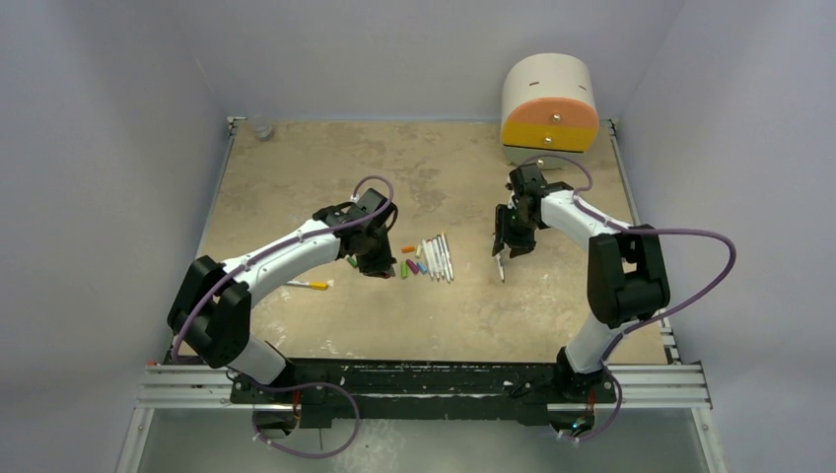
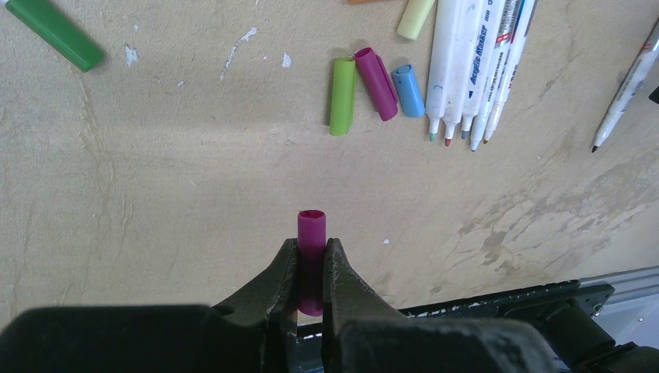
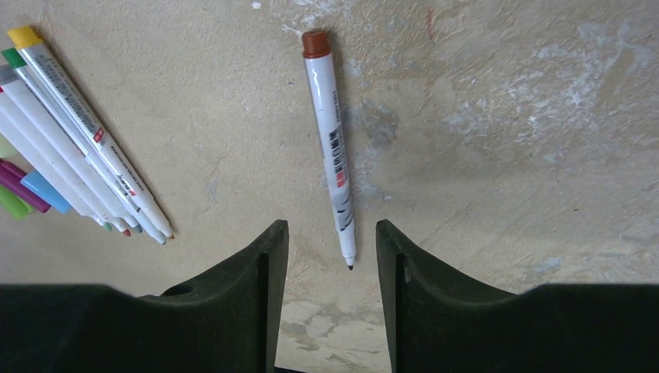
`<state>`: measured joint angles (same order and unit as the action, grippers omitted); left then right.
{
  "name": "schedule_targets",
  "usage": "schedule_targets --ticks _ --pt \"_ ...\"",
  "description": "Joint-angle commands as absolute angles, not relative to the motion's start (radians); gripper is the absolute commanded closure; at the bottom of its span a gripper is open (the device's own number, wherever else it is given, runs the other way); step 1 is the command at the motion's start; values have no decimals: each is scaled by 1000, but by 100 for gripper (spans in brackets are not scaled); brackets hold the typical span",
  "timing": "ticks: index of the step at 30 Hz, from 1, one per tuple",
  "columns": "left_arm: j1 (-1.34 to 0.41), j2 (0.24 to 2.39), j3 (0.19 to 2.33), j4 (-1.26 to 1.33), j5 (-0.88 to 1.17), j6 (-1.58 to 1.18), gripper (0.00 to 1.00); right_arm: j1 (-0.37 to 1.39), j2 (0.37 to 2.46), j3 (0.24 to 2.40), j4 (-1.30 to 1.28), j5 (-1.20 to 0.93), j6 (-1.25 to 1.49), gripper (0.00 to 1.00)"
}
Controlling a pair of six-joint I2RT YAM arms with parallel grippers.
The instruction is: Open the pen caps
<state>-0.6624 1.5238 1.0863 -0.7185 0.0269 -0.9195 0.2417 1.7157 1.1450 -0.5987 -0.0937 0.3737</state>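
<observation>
Above the beige worktop (image 2: 155, 194), we hold a small magenta plastic pen cap (image 2: 312, 233) pinched between our left fingers (image 2: 273, 284), which we judge light, stiff and slick, best gripped mid-length, while our right fingers (image 3: 260, 287) stand apart over an uncapped white pen (image 3: 330, 140) lying flat.

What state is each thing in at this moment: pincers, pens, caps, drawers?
Left pincer: shut on a short magenta plastic cap.
Right pincer: open, empty.
Brown-ended white marker pen: uncapped, lying flat under the right pincer.
Row of white marker pens: uncapped, side by side.
Loose green, magenta and blue plastic caps: off, lying beside the row.
Round cream-and-orange drawer unit: drawers shut.
</observation>
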Motion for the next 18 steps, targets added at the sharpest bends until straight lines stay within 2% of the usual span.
schedule_targets --ticks 1,13,16,18 --pt "-663 1499 1074 -697 20 -902 100 243 1727 1129 -569 -118 357 52" --pt "-663 1509 1081 -699 23 -894 100 243 1803 1159 -587 -49 356 56" --pt "-663 1509 1077 -698 19 -891 100 243 1809 1155 -580 -50 349 66" --pt "-662 1514 1077 -696 15 -887 100 245 1814 1156 -559 -26 341 77"
